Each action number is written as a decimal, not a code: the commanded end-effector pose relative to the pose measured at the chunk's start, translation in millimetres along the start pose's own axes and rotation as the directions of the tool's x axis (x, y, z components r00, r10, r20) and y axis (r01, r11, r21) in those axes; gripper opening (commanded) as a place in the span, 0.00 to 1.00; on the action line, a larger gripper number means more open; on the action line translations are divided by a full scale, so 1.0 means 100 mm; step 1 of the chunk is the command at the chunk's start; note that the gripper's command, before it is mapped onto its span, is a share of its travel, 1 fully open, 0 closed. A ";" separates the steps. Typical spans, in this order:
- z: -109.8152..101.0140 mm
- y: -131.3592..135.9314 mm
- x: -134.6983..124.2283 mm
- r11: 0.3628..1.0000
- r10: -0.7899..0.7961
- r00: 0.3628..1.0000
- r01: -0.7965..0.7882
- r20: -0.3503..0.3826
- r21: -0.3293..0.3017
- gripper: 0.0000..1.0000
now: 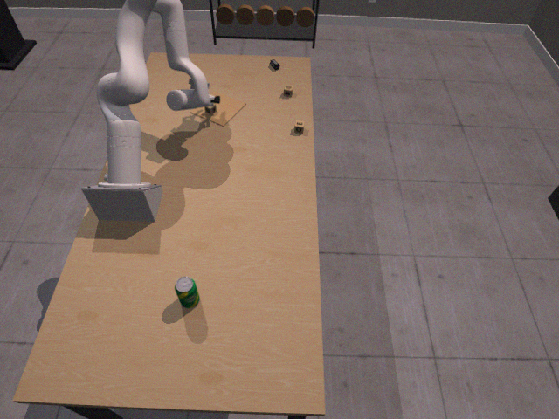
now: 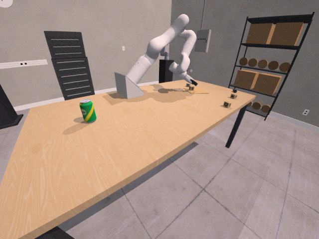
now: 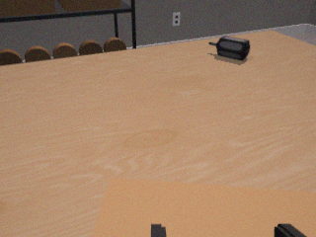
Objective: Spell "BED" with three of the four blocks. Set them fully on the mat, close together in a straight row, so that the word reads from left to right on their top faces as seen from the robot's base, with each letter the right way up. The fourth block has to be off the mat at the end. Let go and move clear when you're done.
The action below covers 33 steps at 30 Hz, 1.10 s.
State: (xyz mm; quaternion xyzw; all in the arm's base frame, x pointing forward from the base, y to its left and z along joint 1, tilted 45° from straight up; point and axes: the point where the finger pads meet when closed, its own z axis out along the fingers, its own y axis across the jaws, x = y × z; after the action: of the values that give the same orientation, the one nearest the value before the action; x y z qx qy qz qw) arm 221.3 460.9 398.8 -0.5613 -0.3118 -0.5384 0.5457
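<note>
1. Gripper (image 1: pixel 216 99) (image 2: pixel 193 82) (image 3: pixel 223 231): fingers parted, nothing grasped, above mat (image 1: pixel 232 108) (image 2: pixel 202 91) (image 3: pixel 207 204).
2. One letter block (image 1: pixel 210 109) (image 2: pixel 191 88) sits at mat, below gripper; another (image 2: pixel 188 84) beside it, support unclear.
3. Two blocks off mat: block nearer black object (image 1: pixel 287 91) (image 2: pixel 233 95), other block (image 1: pixel 299 127) (image 2: pixel 227 104).

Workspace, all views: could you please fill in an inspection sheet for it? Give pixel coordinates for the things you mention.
Surface: wooden table (image 1: pixel 248 225) (image 2: pixel 128 144) (image 3: pixel 74 109), thin mat (image 1: pixel 232 108) (image 2: pixel 202 91) (image 3: pixel 197 209) lying on it.
Job's things: two blocks off the mat near the table's long edge; one block (image 1: pixel 210 109) (image 2: pixel 191 88) by the pincer; another block (image 2: pixel 188 84) behind it, its support unclear. Letters unreadable.
Clutter: upright green can (image 1: pixel 188 295) (image 2: pixel 89 111); small dark object (image 1: pixel 274 64) (image 2: pixel 234 90) (image 3: pixel 233 47).
Pincer (image 1: pixel 217 99) (image 2: pixel 193 82) (image 3: pixel 222 231): open, nothing held.
Cables: nothing seen on the table.
Surroundings: shelf rack (image 1: pixel 315 27) (image 2: pixel 280 18) (image 3: pixel 133 25) beyond the table.
</note>
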 end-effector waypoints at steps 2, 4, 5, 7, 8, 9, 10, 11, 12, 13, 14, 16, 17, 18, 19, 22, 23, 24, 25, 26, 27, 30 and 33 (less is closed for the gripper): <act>-0.05 0.00 0.08 1.000 0.000 1.000 0.000 0.001 0.000 0.62; -0.05 0.00 0.09 1.000 0.000 1.000 0.000 0.001 0.000 0.62; -0.05 0.00 0.09 1.000 0.000 1.000 0.000 0.001 0.000 0.62; -0.05 0.00 0.09 1.000 0.000 1.000 0.000 0.001 0.000 0.62; -0.05 0.00 0.09 1.000 0.000 1.000 0.000 0.001 0.000 0.62; -0.05 0.00 0.09 1.000 0.000 1.000 0.000 0.002 0.000 0.62; -0.05 0.00 0.09 1.000 0.001 1.000 -0.001 0.004 0.000 0.62; -0.05 0.00 0.09 1.000 0.001 1.000 -0.001 0.008 0.001 0.62; -0.05 0.00 0.09 1.000 0.002 1.000 -0.002 0.014 0.001 0.62; -0.05 0.00 0.10 1.000 0.002 1.000 -0.002 0.023 0.002 0.62; -0.05 0.00 0.10 1.000 0.003 0.999 -0.003 0.035 0.002 0.62; -0.05 -0.01 0.10 1.000 0.004 0.998 -0.004 0.069 0.003 0.62; -0.06 -0.01 0.11 1.000 0.003 0.996 -0.003 0.091 0.003 0.62; -0.07 0.00 0.11 1.000 0.002 0.993 -0.002 0.116 0.002 0.62; -0.08 0.00 0.12 1.000 -0.001 0.989 0.001 0.145 -0.001 0.62; -0.09 -0.01 0.14 1.000 0.003 0.970 -0.004 0.244 0.003 0.62; -0.09 -0.01 0.14 1.000 0.003 0.970 -0.004 0.244 0.003 0.62; -0.09 -0.01 0.14 1.000 0.003 0.970 -0.004 0.244 0.003 0.62; -0.10 -0.01 0.15 1.000 0.001 0.958 -0.001 0.286 0.001 0.62; -0.10 0.00 0.16 1.000 0.000 0.956 -0.001 0.294 0.001 0.62; -0.10 -0.02 0.16 1.000 0.004 0.941 -0.006 0.339 0.005 0.62; -0.12 -0.01 0.18 1.000 0.003 0.915 -0.005 0.404 0.004 0.62; -0.13 -0.02 0.19 1.000 0.003 0.882 -0.007 0.471 0.006 0.62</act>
State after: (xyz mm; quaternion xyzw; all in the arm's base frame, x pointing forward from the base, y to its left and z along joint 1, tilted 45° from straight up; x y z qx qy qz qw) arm 222.6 443.6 413.4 -0.6540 -0.4092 -0.4277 0.4712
